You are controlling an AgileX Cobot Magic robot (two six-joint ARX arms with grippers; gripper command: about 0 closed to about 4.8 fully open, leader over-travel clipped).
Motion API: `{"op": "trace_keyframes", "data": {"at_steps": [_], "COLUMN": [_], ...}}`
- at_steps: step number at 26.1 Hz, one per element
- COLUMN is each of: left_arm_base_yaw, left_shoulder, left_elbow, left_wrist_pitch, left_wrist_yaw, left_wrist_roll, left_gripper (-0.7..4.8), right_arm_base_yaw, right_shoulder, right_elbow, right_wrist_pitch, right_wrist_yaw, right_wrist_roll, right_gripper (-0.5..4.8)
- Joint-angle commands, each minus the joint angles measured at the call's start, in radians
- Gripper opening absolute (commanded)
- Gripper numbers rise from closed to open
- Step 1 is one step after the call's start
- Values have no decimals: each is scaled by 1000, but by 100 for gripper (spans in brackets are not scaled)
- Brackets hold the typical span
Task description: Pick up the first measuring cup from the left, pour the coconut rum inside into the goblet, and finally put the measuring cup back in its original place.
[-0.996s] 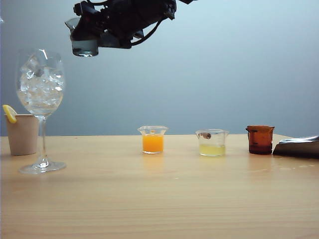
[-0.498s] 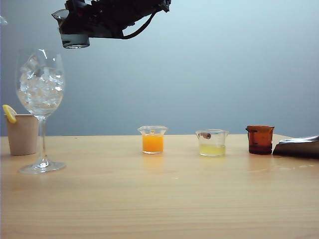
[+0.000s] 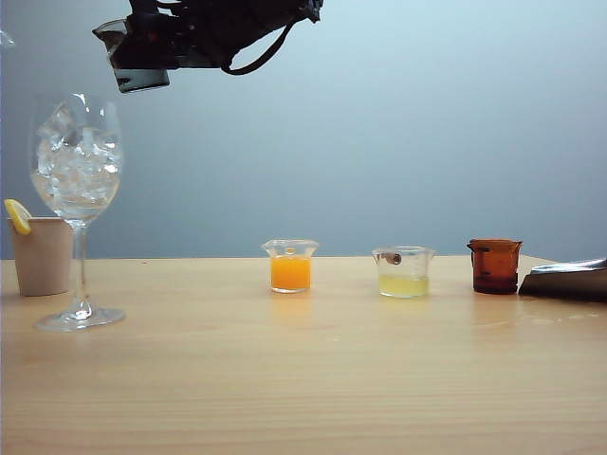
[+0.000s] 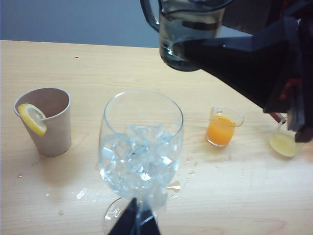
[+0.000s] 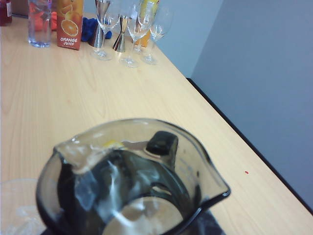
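The first measuring cup (image 3: pixel 140 76), smoky grey glass, hangs tilted just above and to the right of the goblet's rim. My right gripper (image 3: pixel 152 55) is shut on it, having reached across to the left side. Coconut rum (image 4: pixel 172 49) shows dark in the cup's lower part; no stream is visible. The goblet (image 3: pixel 76 171) stands upright on the table (image 3: pixel 303 379) with ice in its bowl. From the right wrist the cup (image 5: pixel 132 181) fills the foreground, with my right gripper (image 5: pixel 122 166) seen through the glass. My left gripper (image 4: pixel 133 223) is shut, its tips overlapping the goblet (image 4: pixel 141 147) at the stem.
A beige paper cup with a lemon slice (image 3: pixel 43 254) stands just left of the goblet. To the right sit an orange-liquid beaker (image 3: pixel 290 265), a pale yellow beaker (image 3: pixel 404 273) and an amber beaker (image 3: pixel 495 265). An orange juice carton (image 5: pixel 70 24) and stemmed glasses (image 5: pixel 132 29) stand at the table's far end.
My right gripper has carried the measuring cup left and slightly up, closer over the goblet, and rolled it so its spout side tips leftward. The goblet and beakers have not moved.
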Motion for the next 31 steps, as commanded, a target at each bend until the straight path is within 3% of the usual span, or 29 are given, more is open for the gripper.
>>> {"op": "trace_keyframes", "data": {"at_steps": [1,26,31], "left_arm_base_yaw": [2,2,2], "left_shoulder": [-2,-2,-2], "left_elbow": [3,3,3], "left_wrist_pitch": [6,6,6], "left_wrist_yaw": [3,4,4], "left_wrist_roll": [-4,-44,-40], "left_gripper": [-6,-6,-6], "right_arm_base_yaw": [0,20,27], "right_shoulder": [-14,-14,-14], "right_elbow": [6,6,6], "right_wrist_pitch": [26,-53,-54], "right_wrist_yaw": [-3,-8,2], "right_wrist_roll": [-30,-253,-353], "right_gripper": [49,49,49]}}
